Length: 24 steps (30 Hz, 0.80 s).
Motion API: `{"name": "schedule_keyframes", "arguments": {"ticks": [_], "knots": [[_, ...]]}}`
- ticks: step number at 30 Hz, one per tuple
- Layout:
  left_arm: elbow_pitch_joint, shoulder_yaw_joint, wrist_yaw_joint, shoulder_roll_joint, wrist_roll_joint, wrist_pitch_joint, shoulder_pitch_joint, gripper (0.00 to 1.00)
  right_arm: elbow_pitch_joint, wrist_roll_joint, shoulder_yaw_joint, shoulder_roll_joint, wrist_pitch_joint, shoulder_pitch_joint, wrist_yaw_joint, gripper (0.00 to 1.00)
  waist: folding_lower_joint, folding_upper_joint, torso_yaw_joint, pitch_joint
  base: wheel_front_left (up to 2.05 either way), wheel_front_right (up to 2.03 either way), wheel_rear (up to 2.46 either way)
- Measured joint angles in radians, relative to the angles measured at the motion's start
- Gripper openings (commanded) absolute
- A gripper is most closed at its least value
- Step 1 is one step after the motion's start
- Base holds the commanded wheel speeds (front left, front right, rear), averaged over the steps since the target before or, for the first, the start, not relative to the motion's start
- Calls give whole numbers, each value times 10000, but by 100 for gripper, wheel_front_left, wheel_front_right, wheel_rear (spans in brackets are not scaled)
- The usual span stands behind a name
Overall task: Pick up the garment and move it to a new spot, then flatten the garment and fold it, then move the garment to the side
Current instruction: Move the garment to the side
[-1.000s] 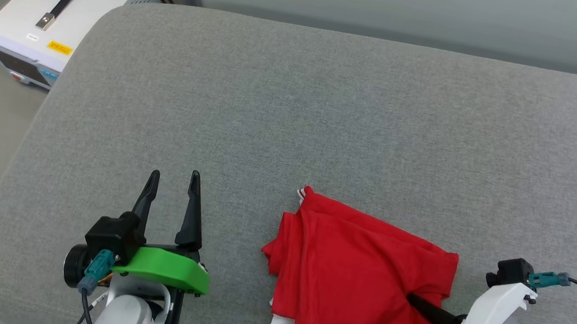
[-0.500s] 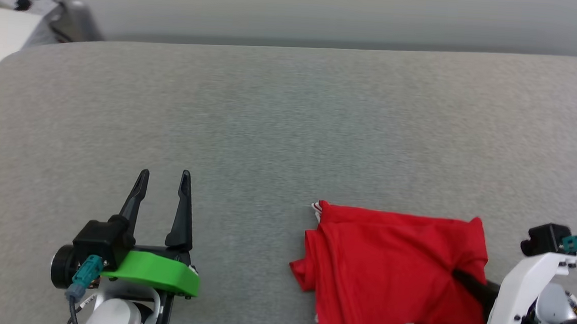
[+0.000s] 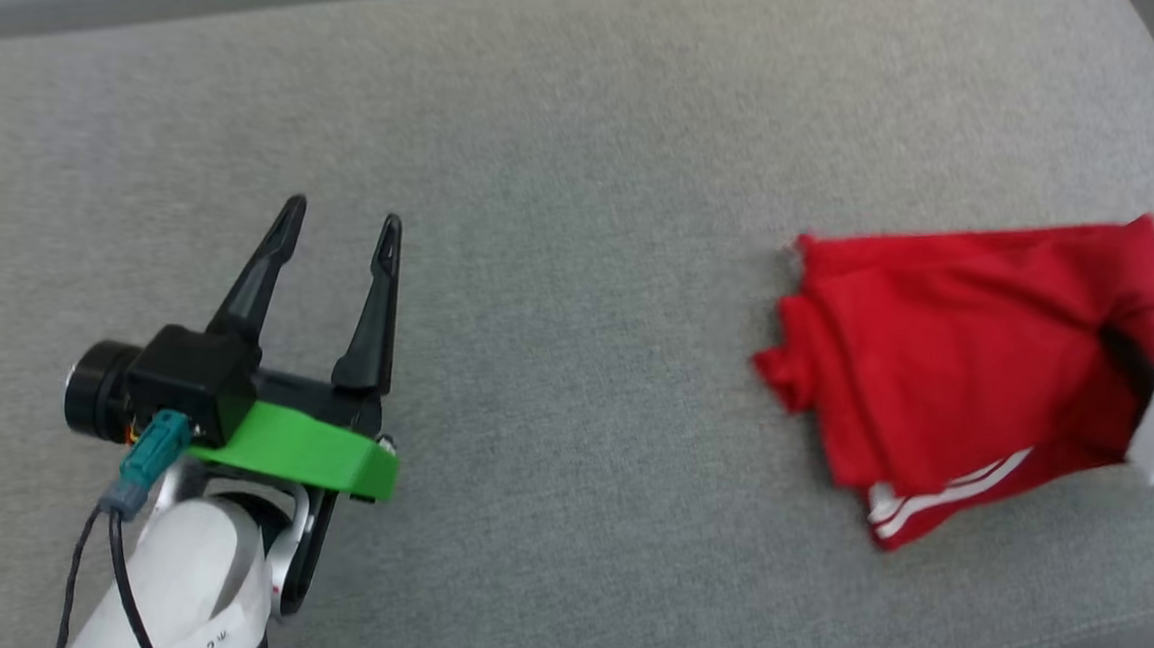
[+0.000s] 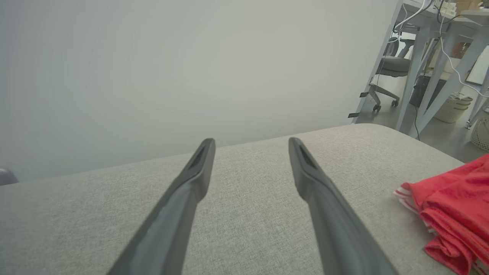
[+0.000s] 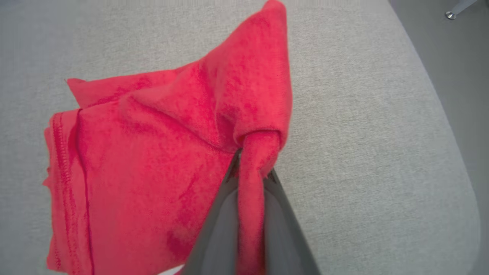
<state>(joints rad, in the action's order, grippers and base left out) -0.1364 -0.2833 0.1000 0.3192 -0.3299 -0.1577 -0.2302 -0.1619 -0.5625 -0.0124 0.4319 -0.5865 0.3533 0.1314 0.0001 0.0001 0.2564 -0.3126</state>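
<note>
The garment [image 3: 966, 348] is a folded red bundle with white striped trim, lying near the right end of the grey cushioned surface [image 3: 588, 144]. My right gripper [image 5: 252, 173] is shut on a pinched fold of its red cloth, and its dark finger [image 3: 1126, 358] pokes into the bundle's right side. Far to the left my left gripper [image 3: 341, 217] hovers over bare cushion, open with nothing between its fingers. In the left wrist view the garment [image 4: 454, 206] lies at the right edge, apart from the open left gripper [image 4: 250, 143].
The cushion's rounded right edge [image 5: 450, 126] drops to the floor just beyond the garment. A plain wall [image 4: 172, 68] runs behind the cushion. Desk legs [image 4: 412, 68], an office chair [image 4: 386, 72] and baskets stand further off to the right.
The head view has swung to the right. The garment, held by the right gripper, has been carried toward the cushion's right end, farther from the left gripper. Both grippers keep their states.
</note>
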Motion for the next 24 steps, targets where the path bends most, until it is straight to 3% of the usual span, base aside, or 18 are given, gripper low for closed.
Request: {"name": "schedule_keyframes", "arguments": {"ticks": [7, 10, 20, 21, 22, 23, 24], "knots": [[-591, -155, -128, 234, 299, 449, -845, 100, -1770, 711, -604, 1016, 1177, 1655, 0, 0, 1, 0, 347, -1344, 0, 0, 0], [-913, -299, -236, 274, 397, 652, -1386, 100, -3281, 1381, -1450, 1540, 2125, 2764, 0, 0, 1, 0, 427, -2260, 0, 0, 0], [-1106, -520, -443, 332, 510, 849, -2247, 100, -5476, 3118, -2778, 1530, 4541, 4248, 0, 0, 1, 0, 266, -3736, 0, 0, 0], [-1101, -539, -445, 334, 518, 849, -2280, 100, -5655, 3173, -2895, 1425, 4725, 4355, 0, 13, 1, 0, 239, -3827, 0, 0, 0], [-1091, -566, -462, 330, 537, 849, -2306, 100, -5854, 3384, -2955, 1335, 4959, 4438, 0, 37, 1, 0, 202, -3931, 0, 0, 0], [-1070, -593, -474, 328, 539, 849, -2322, 100, -6017, 3657, -3039, 1246, 5281, 4487, 0, 72, 1, 0, 163, -4016, 0, 0, 0], [-1053, -614, -474, 322, 539, 848, -2336, 100, -6211, 3854, -3181, 1137, 5536, 4559, 0, 100, 1, 0, 119, -4083, 0, 0, 0]]}}
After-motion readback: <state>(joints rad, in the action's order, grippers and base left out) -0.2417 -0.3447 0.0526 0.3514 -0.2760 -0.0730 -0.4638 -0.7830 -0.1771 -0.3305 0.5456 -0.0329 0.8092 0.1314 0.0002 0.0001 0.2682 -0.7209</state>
